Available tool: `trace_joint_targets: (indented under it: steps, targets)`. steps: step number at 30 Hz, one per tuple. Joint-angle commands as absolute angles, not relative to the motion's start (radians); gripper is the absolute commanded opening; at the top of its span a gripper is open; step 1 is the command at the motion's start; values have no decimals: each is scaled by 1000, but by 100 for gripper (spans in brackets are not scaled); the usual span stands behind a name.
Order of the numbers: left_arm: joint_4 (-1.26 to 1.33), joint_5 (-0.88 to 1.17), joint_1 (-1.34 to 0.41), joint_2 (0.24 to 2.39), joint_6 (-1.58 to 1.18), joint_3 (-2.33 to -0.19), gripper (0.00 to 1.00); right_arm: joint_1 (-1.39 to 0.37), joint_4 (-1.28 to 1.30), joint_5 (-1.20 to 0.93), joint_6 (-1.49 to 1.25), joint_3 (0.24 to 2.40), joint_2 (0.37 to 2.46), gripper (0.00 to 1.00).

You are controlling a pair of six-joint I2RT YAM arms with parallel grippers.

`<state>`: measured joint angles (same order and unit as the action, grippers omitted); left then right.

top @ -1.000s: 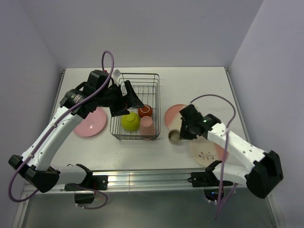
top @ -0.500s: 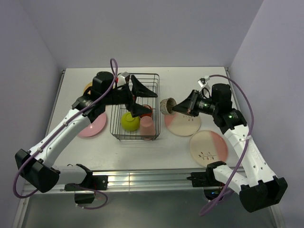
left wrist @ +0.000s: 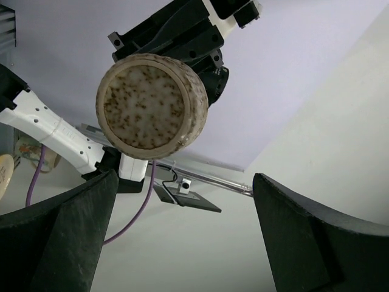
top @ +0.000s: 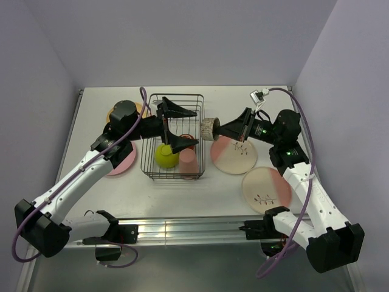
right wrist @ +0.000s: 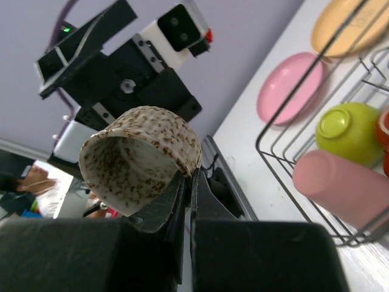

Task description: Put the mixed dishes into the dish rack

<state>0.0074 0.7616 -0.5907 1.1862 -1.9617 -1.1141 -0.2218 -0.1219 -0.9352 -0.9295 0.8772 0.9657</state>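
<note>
My right gripper (top: 220, 130) is shut on the wall of the small grey-beige speckled cup (top: 210, 128) and holds it on its side in the air at the dish rack's (top: 173, 177) right edge. In the right wrist view the cup (right wrist: 140, 158) is pinched in my right gripper (right wrist: 189, 182). My left gripper (top: 193, 129) hangs wide open above the rack and faces the cup's base (left wrist: 152, 103), a gap apart. It is empty in its own view (left wrist: 185, 201). The rack holds the lime-green bowl (top: 166, 156), red-brown mug (top: 186, 143) and salmon-pink cup (top: 189, 159).
The pink plate (top: 124, 159) and the orange-yellow plate (top: 113, 112), mostly hidden by the left arm, lie left of the rack. The pink-and-cream plate (top: 234, 157) and the twig plate (top: 266, 188) lie to its right.
My right gripper lifted the speckled cup off the table and swung it up and left to the rack's right edge. My left gripper rose and turned to face it, open.
</note>
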Motion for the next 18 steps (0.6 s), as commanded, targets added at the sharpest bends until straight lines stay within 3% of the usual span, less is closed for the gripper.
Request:
trace_joint_targets:
  steps: [1,18]
  targets:
    - [83,776,-597,1187,-2181,-1134,99,-221,-376,-988,-1037,859,986,0]
    - [101,792,-600,1221,-2200,-1152,99,-325,-761,-1009,-1230,879,1098,0]
